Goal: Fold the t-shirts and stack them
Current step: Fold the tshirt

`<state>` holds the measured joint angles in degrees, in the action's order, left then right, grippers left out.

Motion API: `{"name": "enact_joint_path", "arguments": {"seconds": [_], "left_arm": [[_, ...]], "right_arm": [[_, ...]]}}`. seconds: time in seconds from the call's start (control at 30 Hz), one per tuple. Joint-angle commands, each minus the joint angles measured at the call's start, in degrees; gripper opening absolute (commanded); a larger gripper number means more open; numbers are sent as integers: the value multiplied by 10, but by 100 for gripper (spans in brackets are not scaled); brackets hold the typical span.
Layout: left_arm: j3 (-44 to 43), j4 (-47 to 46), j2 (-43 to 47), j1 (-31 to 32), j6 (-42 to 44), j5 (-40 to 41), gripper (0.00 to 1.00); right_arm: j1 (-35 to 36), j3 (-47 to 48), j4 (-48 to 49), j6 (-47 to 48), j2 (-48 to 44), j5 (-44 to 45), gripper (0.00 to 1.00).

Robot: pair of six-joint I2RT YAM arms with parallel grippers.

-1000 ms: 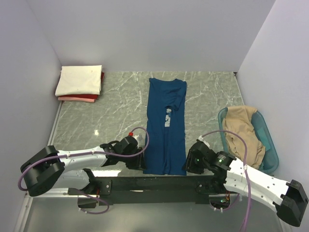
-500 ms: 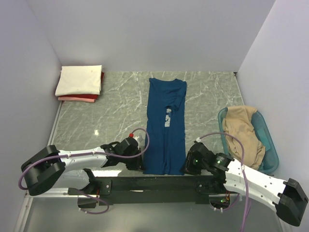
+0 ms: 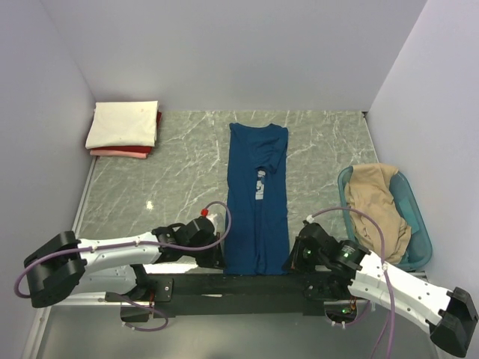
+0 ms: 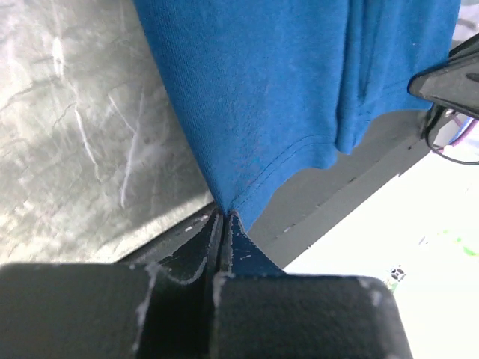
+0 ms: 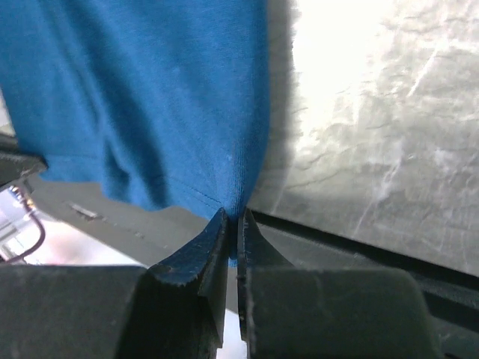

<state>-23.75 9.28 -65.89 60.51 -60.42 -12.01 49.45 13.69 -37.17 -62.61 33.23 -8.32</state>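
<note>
Fold step: left jaws and right jaws clamp hem corners of dark blue t-shirt (image 3: pixel 257 202); next, probably an even lift, hem toward collar.

Work surface and fixed fittings

The tabletop (image 3: pixel 179 179) has a grey-green marbled finish with white veining. A teal plastic tub (image 3: pixel 423 232) stands at its right side, close beside the right wall. Plain pale walls (image 3: pixel 224 52) enclose the left, far and right sides. A black rail (image 3: pixel 232 285) runs along the near edge.
</note>
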Motion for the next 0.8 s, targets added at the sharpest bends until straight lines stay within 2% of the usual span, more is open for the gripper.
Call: {"name": "enact_joint_path", "arguments": {"seconds": [0.0,0.13,0.23,0.3,0.47,0.77], "left_arm": [[-26,30,30,5,-6,25,1],[-81,54,24,-21,28,50,1],[-109,41,1,-71,58,20,1],[-130,30,-27,-91,80,8,1],[-225,33,-106,-148,107,18,1],[-341,-8,-244,-240,84,13,1]], "right_arm": [[-2,36,-33,15,-28,4,0],[-3,108,-30,43,21,55,0],[-18,169,-21,84,74,80,0],[-54,193,-12,121,124,105,0],[-152,254,66,199,215,85,0],[-274,345,138,256,372,45,0]]}}
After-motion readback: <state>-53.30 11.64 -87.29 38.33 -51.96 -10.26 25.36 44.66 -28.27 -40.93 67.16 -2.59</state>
